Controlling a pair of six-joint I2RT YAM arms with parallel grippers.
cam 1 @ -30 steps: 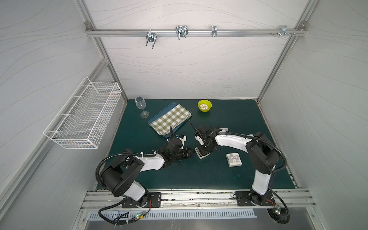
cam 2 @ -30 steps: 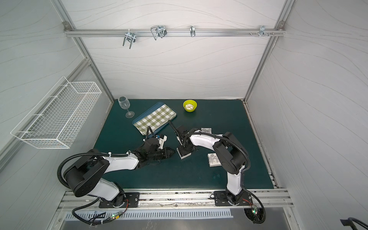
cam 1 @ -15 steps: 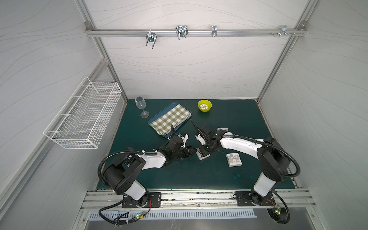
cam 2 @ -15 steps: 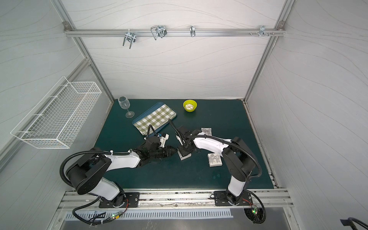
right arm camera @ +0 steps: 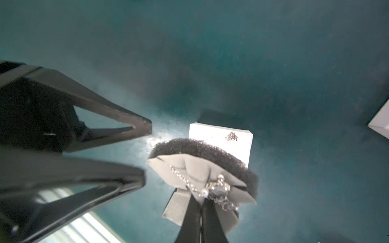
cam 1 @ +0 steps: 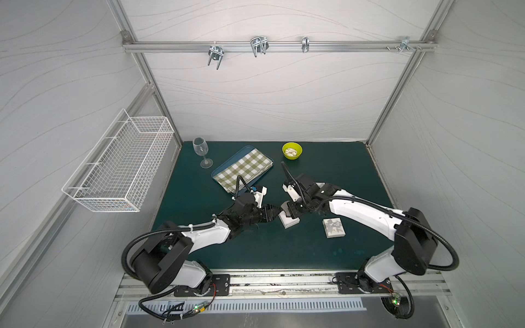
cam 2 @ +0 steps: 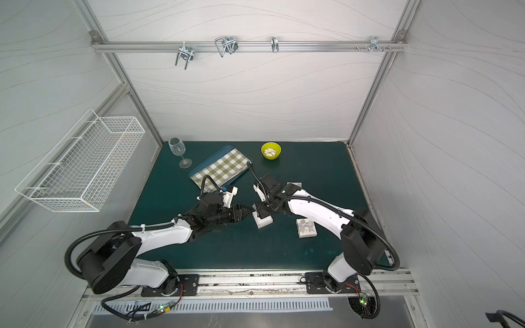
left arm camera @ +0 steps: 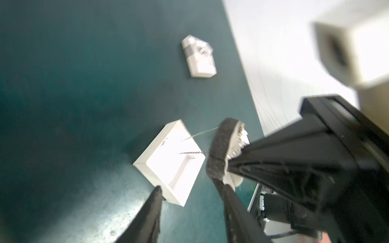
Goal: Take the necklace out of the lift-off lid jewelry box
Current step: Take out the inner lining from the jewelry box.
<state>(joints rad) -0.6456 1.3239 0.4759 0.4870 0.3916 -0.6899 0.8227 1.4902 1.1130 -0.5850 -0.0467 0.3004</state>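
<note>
- Two grippers met nose to nose near the middle of the surface point(cam 1: 255, 250), right over the box point(cam 1: 290, 223).
- The right gripper point(right arm camera: 201, 202) was pinched tight on the pad point(right arm camera: 200, 148), a grey card backed with black foam, and held it up off the box.
- The necklace point(right arm camera: 212, 188) sat on that pad, with its beads and pendant right at the fingertips. A couple of thin chain strands ran from it down into the box, and a small clump of chain lay on the box's white floor.
- The left gripper point(right arm camera: 146, 149) had its jaws partway apart with nothing between them. One tip was just beside a corner of the box, but it was too blurry to say if it touched.
- The box itself stood open on the surface.
- The lid point(cam 1: 334, 227) lay flat near the box, toward the right edge and not touching it.
- Further back, the glass point(cam 1: 201, 150) stood by the back left corner and the bowl point(cam 1: 292, 150) by the back edge.
- The tray point(cam 1: 220, 171), with a checked cloth point(cam 1: 244, 170) on it, sat between those two, a bit nearer the middle.
</note>
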